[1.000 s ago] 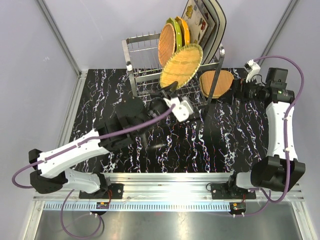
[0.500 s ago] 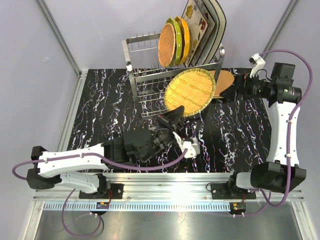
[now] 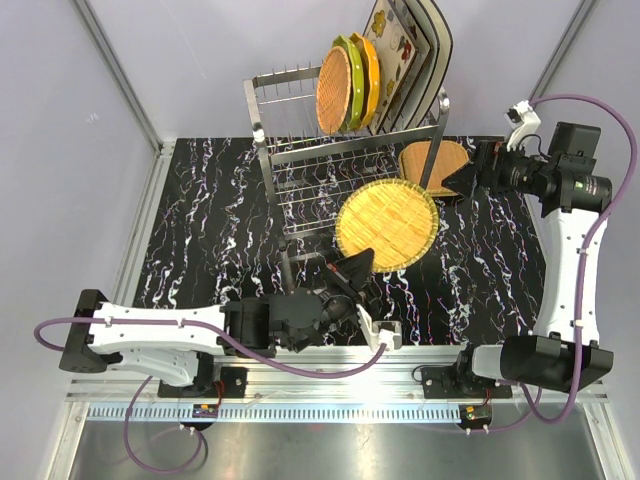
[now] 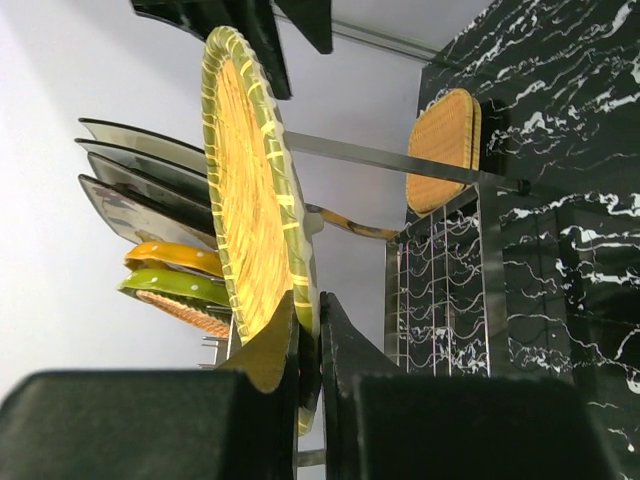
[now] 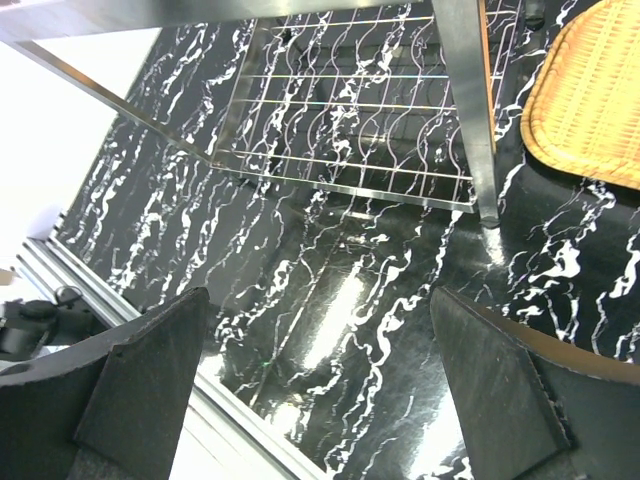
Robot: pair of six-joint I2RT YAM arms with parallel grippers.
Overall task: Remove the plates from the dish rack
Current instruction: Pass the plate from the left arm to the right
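Firstly, black white-veined marble-look worktop (image 3: pixel 200 230), walled by pale lilac panels (image 3: pixel 60 120). Shiny two-tier steel wire dish rack (image 3: pixel 290 185) at rear centre. Its upper tier holds, upright:
- tan woven round plate (image 3: pixel 333 90)
- yellow-green scalloped plate (image 3: pixel 352 75)
- orange scalloped plate (image 3: pixel 371 65)
- square cream flowered plates (image 3: pixel 395 50)

Left end effector (image 3: pixel 358 266) clamped on rim of round yellow woven plate (image 3: pixel 388 222), before the rack. Second tan woven plate (image 3: pixel 432 165) on worktop, right of rack. Right end effector (image 3: pixel 458 182) beside it, fingers apart.
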